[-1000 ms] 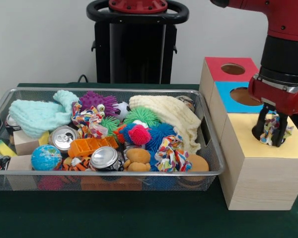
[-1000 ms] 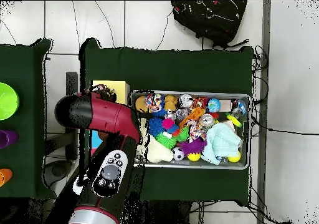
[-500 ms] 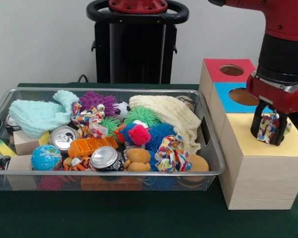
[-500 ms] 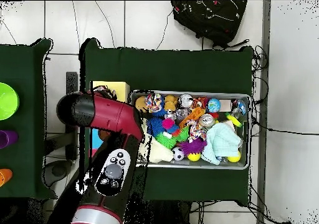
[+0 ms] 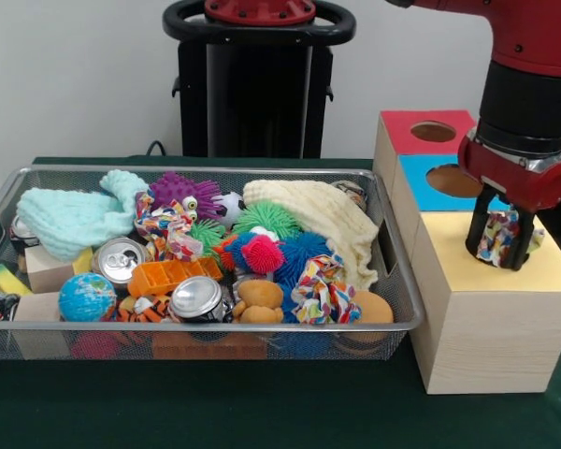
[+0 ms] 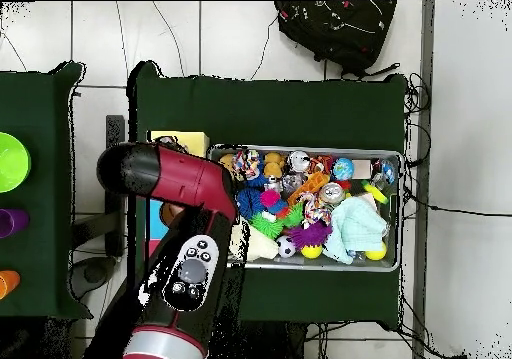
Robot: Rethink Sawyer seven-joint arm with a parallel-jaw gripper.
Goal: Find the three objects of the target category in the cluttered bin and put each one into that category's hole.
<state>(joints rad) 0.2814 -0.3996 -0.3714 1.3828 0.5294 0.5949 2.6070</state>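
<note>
My gripper (image 5: 498,254) is opening around a knotted twist of spotted white cloth (image 5: 497,236) that sits in the hole in the yellow top of the pale wooden box (image 5: 463,269). The hole in that top is hidden behind the gripper and cloth. Two more spotted cloth knots lie in the wire mesh bin (image 5: 215,327): one (image 5: 323,290) near the front right, one (image 5: 166,224) left of centre. In the overhead view my arm (image 6: 175,180) covers the gripper and most of the boxes; the bin (image 6: 310,266) lies to its right.
The blue-topped box (image 5: 419,192) and red-topped box (image 5: 402,126) stand behind the yellow one. The bin also holds spiky pom balls (image 5: 262,254), cans (image 5: 196,297), a globe ball (image 5: 86,297), an orange tray (image 5: 173,274), a cream cloth (image 5: 323,220) and a mint cloth (image 5: 70,217).
My gripper has risen a little and shifted slightly left over the yellow top, with the spotted cloth knot still between its opening fingers. The bin's contents have not moved.
</note>
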